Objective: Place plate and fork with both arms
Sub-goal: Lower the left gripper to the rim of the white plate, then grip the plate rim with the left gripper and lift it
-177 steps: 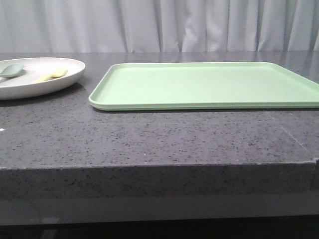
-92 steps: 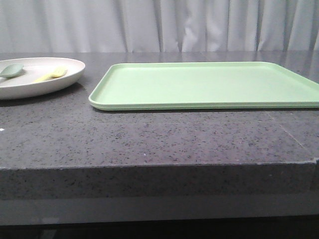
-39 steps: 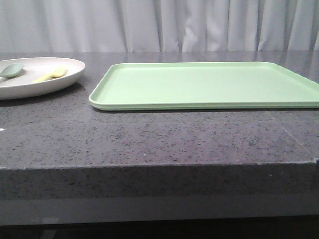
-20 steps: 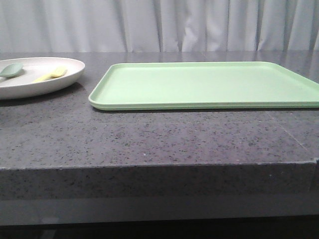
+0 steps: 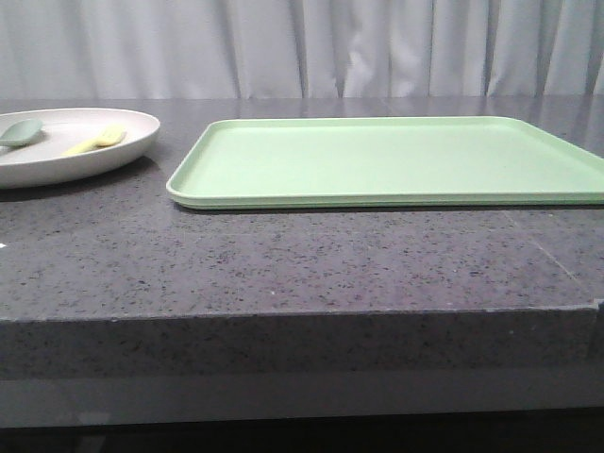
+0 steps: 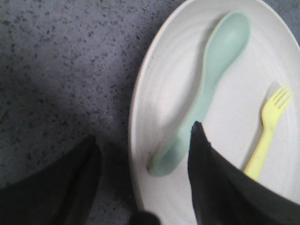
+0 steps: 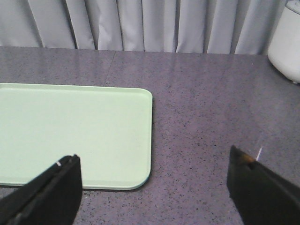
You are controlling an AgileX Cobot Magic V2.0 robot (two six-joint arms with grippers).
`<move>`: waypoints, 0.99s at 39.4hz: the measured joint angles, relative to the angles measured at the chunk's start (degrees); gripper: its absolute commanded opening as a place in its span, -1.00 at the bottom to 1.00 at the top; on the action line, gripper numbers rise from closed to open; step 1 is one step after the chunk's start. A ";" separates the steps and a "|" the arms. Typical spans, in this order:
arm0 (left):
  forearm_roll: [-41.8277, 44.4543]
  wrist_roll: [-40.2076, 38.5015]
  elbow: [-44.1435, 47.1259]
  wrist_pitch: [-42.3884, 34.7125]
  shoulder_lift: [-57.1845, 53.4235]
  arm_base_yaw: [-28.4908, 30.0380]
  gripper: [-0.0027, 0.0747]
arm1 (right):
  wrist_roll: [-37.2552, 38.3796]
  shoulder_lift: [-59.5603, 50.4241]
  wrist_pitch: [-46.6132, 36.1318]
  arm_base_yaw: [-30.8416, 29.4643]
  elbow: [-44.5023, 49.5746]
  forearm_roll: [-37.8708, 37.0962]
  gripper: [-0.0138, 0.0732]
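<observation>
Front view: the large round off-white plastic plate (image 5: 66, 151) sits at the far left of the speckled dark grey stone tabletop (image 5: 283, 264), partly cut by the frame edge. The small pale-yellow plastic fork (image 5: 96, 142) and a grey-green plastic spoon (image 5: 19, 132) lie inside it. The flat rectangular light-green tray (image 5: 387, 160) lies just beside the plate's right rim, a narrow strip of tabletop between them; its right end runs out of frame. Wide bare tabletop lies in front of both, up to the near edge. No arm shows here.

Left wrist view: the left end effector (image 6: 143, 180) is partly open and holds nothing. One dark finger (image 6: 215, 187) is over the plate's interior, overlapping the spoon's handle end; the other (image 6: 61, 183) is over bare tabletop outside the rim, so the rim lies between them. Contact cannot be told. The fork lies just beyond the inner finger, tines pointing away.

Right wrist view: the right end effector (image 7: 152, 187) is spread wide, empty, above the tray's corner and the open tabletop beside it. A white rounded object (image 7: 288, 40) stands at the frame edge, well apart.
</observation>
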 measured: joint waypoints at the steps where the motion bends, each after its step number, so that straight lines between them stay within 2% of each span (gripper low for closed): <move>1: -0.43 0.26 0.00 -0.59 0.51 0.00 -0.10 | 0.00 0.00 0.00 0.00 0.00 0.00 0.80; 10: -1.53 0.88 0.00 -2.75 2.27 0.00 -0.46 | 0.00 0.00 0.00 0.00 0.00 0.00 0.80; 23: -1.77 1.37 0.00 -4.67 2.27 0.00 -0.88 | 0.00 0.00 0.00 0.00 0.00 0.00 0.80; 28: -1.86 1.50 0.00 -4.77 2.27 0.00 -0.98 | 0.00 0.00 0.00 0.00 0.00 0.00 0.80; 39: -1.76 1.50 0.00 -4.87 2.35 0.00 -0.98 | 0.00 0.00 0.00 0.00 0.00 0.00 0.80</move>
